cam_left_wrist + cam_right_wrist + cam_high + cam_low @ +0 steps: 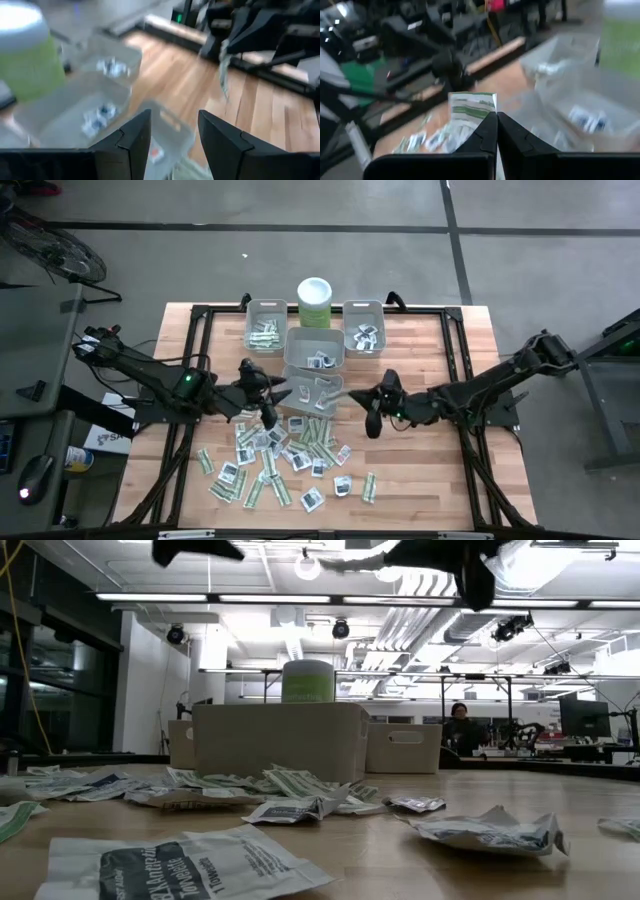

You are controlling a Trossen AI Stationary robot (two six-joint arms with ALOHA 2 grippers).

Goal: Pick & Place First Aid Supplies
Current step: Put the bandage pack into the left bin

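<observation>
Packet hangs pinched in my right gripper, beside the bins. I should have my left gripper grasp it before letting go. My left gripper hangs open, empty.

Both arms reach in high toward the middle from opposite sides, their claws facing each other, near but apart. The left gripper has its fingers spread and empty. The right gripper is pinched tight.
</observation>
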